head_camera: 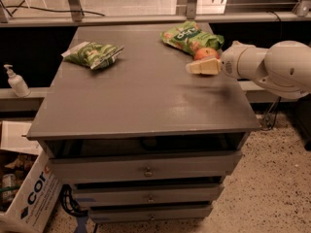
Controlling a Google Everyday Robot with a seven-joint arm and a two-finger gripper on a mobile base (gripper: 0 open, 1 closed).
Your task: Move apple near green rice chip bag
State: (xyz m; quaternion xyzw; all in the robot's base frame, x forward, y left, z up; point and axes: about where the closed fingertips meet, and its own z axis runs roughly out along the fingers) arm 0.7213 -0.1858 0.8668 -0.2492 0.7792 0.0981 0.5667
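Observation:
The apple [206,53] is red-orange and rests on the grey table top [146,96] at the far right. It touches or nearly touches the near edge of the bright green rice chip bag [189,37], which lies flat at the back right. My gripper [200,67] reaches in from the right on a white arm [272,67]. It hovers just in front of the apple and slightly to its left, close to it and apart from the bag. Nothing shows in its hold.
A darker green-and-white bag [92,54] lies at the table's back left. The table has drawers [148,169] below. A soap bottle [17,81] stands on a ledge at the left. A cardboard box [29,193] sits on the floor at the lower left.

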